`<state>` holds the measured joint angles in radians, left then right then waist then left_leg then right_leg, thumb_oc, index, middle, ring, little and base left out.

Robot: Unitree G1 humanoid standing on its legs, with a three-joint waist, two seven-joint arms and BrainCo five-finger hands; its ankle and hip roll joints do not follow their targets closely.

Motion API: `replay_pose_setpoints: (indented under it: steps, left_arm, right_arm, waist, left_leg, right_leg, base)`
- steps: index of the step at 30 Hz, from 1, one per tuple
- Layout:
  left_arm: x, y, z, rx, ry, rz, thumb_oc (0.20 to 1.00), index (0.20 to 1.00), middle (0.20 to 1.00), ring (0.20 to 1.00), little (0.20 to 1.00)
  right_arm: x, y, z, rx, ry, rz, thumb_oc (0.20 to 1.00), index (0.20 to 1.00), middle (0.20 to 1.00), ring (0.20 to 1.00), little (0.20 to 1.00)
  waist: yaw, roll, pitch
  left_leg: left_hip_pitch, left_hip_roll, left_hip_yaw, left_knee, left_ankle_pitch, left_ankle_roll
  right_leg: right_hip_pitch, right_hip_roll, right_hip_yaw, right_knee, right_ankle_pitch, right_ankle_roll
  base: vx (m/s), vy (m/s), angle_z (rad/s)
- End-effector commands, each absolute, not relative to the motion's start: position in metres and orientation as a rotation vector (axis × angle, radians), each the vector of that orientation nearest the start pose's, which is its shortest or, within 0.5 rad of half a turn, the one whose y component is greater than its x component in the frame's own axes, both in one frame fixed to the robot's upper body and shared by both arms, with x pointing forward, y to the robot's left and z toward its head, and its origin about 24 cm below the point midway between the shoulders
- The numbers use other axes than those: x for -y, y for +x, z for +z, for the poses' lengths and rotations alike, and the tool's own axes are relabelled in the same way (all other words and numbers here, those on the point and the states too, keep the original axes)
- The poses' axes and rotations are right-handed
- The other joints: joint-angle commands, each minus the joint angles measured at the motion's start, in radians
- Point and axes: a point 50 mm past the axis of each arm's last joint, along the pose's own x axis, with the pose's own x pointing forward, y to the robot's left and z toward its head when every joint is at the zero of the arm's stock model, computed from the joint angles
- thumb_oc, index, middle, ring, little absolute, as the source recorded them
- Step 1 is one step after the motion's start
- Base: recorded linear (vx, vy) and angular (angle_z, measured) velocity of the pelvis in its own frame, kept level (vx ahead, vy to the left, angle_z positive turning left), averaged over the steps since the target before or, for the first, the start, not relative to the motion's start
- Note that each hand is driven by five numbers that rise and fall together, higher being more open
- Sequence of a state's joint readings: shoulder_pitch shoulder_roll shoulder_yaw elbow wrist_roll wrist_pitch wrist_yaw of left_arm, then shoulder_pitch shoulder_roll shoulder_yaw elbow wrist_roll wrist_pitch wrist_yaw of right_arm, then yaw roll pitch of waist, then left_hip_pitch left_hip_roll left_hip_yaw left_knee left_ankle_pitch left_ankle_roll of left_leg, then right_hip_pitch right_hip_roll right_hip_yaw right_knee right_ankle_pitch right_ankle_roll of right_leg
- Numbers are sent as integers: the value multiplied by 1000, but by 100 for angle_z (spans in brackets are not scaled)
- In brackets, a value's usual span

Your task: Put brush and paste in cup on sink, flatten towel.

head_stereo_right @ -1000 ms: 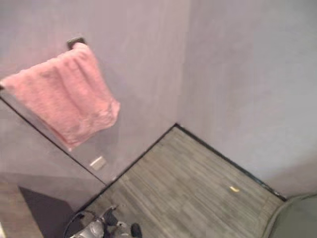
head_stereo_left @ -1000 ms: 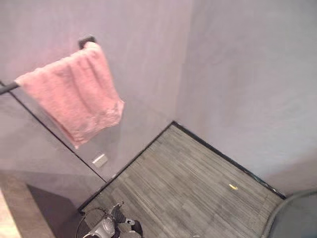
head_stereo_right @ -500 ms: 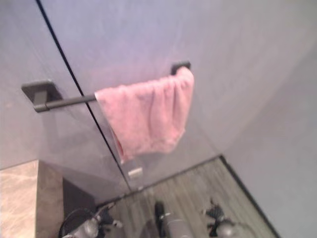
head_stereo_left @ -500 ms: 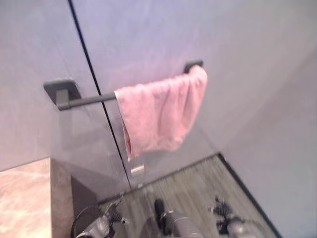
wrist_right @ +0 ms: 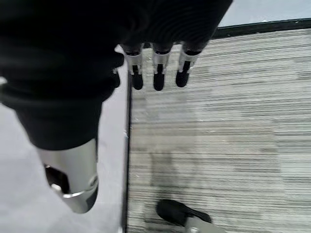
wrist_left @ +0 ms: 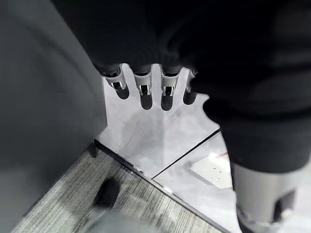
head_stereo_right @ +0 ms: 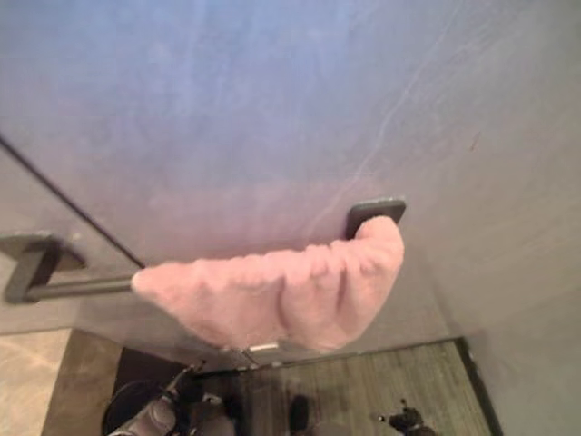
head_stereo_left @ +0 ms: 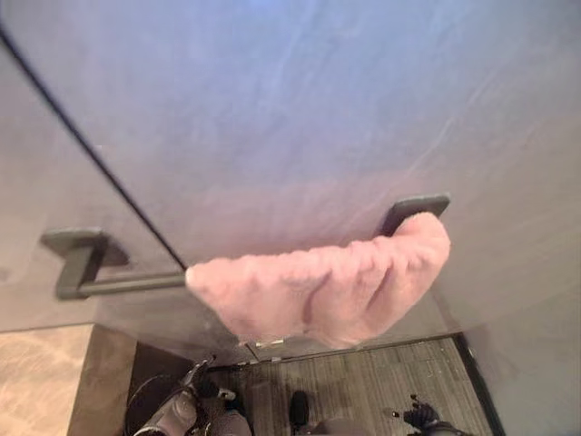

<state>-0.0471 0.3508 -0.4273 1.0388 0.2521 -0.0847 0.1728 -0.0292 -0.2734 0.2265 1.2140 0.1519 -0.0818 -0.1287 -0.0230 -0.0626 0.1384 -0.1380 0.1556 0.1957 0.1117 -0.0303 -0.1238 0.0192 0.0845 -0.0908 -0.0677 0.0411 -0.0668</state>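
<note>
A pink towel [head_stereo_left: 327, 291] hangs bunched up on the right end of a dark towel bar [head_stereo_left: 118, 283], which is fixed to the grey wall. Its folds crowd against the bar's right bracket [head_stereo_left: 413, 211]. My left hand [wrist_left: 144, 90] hangs low by my side, fingers straight and holding nothing, in front of the wall and above grey planks. My right hand [wrist_right: 158, 73] also hangs down, fingers straight and apart from the thumb [wrist_right: 73, 179], holding nothing. Both hands sit well below the towel, at the lower left [head_stereo_left: 172, 413] and lower right [head_stereo_left: 422, 418] of the left eye view.
A marbled beige counter [head_stereo_left: 36, 381] edge shows at the lower left. Grey striped plank floor [head_stereo_left: 363, 386] runs under the towel to the wall. A thin dark seam [head_stereo_left: 91, 154] crosses the wall diagonally down to the bar.
The camera has swung up and closer to the wall, so the towel and bar now sit lower in the picture. The towel stays as it was, but both hands have moved.
</note>
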Motion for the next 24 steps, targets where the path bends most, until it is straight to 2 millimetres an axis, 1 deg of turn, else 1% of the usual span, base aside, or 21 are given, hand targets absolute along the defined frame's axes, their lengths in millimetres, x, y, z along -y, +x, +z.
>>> replay_pose_setpoints:
  steps: [1, 3, 6, 7, 10, 12, 13, 15, 16, 17, 18, 19, 20, 21, 22, 24]
  left_arm:
    - [-250, 152, -127, -850, 827, -134, 1000, 1000, 1000, 1000, 1000]
    - [-248, 145, -131, -865, 836, -157, 1000, 1000, 1000, 1000, 1000]
    - [-244, 140, -133, -869, 849, -191, 1000, 1000, 1000, 1000, 1000]
    - [-244, 140, -133, -869, 849, -191, 1000, 1000, 1000, 1000, 1000]
    - [-240, 143, -132, -839, 860, -220, 1000, 1000, 1000, 1000, 1000]
    - [-240, 143, -132, -838, 868, -226, 1000, 1000, 1000, 1000, 1000]
    - [-240, 143, -132, -837, 885, -238, 1000, 1000, 1000, 1000, 1000]
    - [-241, 145, -132, -835, 899, -235, 1000, 1000, 1000, 1000, 1000]
    - [-241, 147, -131, -825, 903, -236, 1000, 1000, 1000, 1000, 1000]
    - [-241, 147, -131, -825, 903, -236, 1000, 1000, 1000, 1000, 1000]
    - [-242, 151, -129, -816, 912, -225, 1000, 1000, 1000, 1000, 1000]
    - [-242, 154, -128, -809, 914, -217, 1000, 1000, 1000, 1000, 1000]
    - [-243, 155, -127, -804, 917, -209, 1000, 1000, 1000, 1000, 1000]
    - [-244, 156, -126, -803, 913, -202, 1000, 1000, 1000, 1000, 1000]
    - [-246, 157, -125, -805, 912, -189, 1000, 1000, 1000, 1000, 1000]
    - [-250, 153, -127, -835, 893, -149, 1000, 1000, 1000, 1000, 1000]
  right_arm:
    - [254, 99, -150, -1083, -281, -226, 1000, 1000, 1000, 1000, 1000]
    - [253, 103, -149, -1065, -265, -237, 1000, 1000, 1000, 1000, 1000]
    - [248, 111, -147, -1026, -243, -228, 1000, 1000, 1000, 1000, 1000]
    - [248, 111, -147, -1026, -243, -228, 1000, 1000, 1000, 1000, 1000]
    - [241, 127, -141, -956, -263, -179, 1000, 1000, 1000, 1000, 1000]
    - [239, 130, -140, -941, -262, -169, 1000, 1000, 1000, 1000, 1000]
    - [235, 135, -137, -909, -251, -156, 1000, 1000, 1000, 1000, 1000]
    - [233, 137, -136, -899, -250, -144, 1000, 1000, 1000, 1000, 1000]
    - [231, 139, -136, -896, -252, -139, 1000, 1000, 1000, 1000, 1000]
    - [231, 139, -136, -896, -252, -139, 1000, 1000, 1000, 1000, 1000]
    - [228, 140, -136, -894, -254, -131, 1000, 1000, 1000, 1000, 1000]
    - [227, 144, -135, -883, -262, -123, 1000, 1000, 1000, 1000, 1000]
    - [225, 146, -134, -876, -273, -111, 1000, 1000, 1000, 1000, 1000]
    - [224, 147, -134, -875, -277, -104, 1000, 1000, 1000, 1000, 1000]
    - [223, 147, -135, -878, -283, -94, 1000, 1000, 1000, 1000, 1000]
    - [223, 147, -136, -890, -312, -74, 1000, 1000, 1000, 1000, 1000]
  waist:
    - [7, 15, 1]
    - [6, 23, -8]
    - [7, 30, -14]
    - [7, 30, -14]
    - [3, 31, 0]
    - [2, 29, 4]
    - [-8, 22, 11]
    - [-13, 20, 16]
    - [-14, 23, 17]
    - [-14, 23, 15]
    - [-18, 26, 20]
    - [-9, 25, 28]
    - [2, 27, 29]
    - [6, 24, 24]
    - [14, 18, 16]
    - [33, 8, 2]
  left_leg:
    - [57, -89, 12, -7, 24, 71]
    - [82, -110, 26, -33, 13, 87]
    - [107, -130, 54, -59, 3, 102]
    - [107, -130, 54, -59, 3, 102]
    - [107, -141, 65, -68, -4, 116]
    - [106, -143, 70, -71, -4, 118]
    - [104, -149, 75, -82, -2, 120]
    - [95, -142, 76, -93, 7, 119]
    - [86, -137, 72, -93, 10, 119]
    - [85, -136, 73, -93, 10, 119]
    - [77, -124, 65, -90, 16, 120]
    - [69, -119, 73, -80, 18, 121]
    - [58, -114, 85, -75, 25, 122]
    - [48, -118, 86, -79, 32, 123]
    - [32, -120, 89, -83, 46, 121]
    - [18, -106, 99, -88, 69, 112]
  right_leg:
    - [-36, -133, 9, 222, -106, 140]
    - [-40, -149, 22, 226, -91, 158]
    - [-43, -168, 35, 223, -70, 180]
    - [-43, -168, 35, 223, -70, 180]
    - [-78, -175, 53, 246, -50, 194]
    - [-83, -175, 62, 245, -42, 198]
    - [-97, -172, 96, 230, -14, 207]
    - [-121, -167, 144, 202, 20, 218]
    - [-130, -168, 170, 197, 34, 223]
    - [-132, -167, 170, 197, 35, 223]
    - [-146, -172, 203, 210, 39, 222]
    - [-137, -182, 171, 225, 22, 219]
    - [-111, -187, 131, 258, -17, 212]
    - [-90, -182, 126, 273, -38, 209]
    - [-73, -167, 139, 276, -49, 209]
    - [-61, -155, 136, 245, -73, 203]
  base:
    - [116, 240, -33]
    - [117, 274, -11]
    - [60, 205, -14]
    - [18, 173, -23]
    - [-33, 140, -3]
    - [-53, 73, -23]
    - [-110, 64, -22]
    - [-122, -14, -19]
    - [-69, -37, -21]
    - [-95, -42, -15]
    - [-134, -24, -6]
    - [-220, -23, -6]
    - [-213, -17, -5]
    - [-199, -59, -12]
    - [-162, -114, -12]
    - [-134, -170, -15]
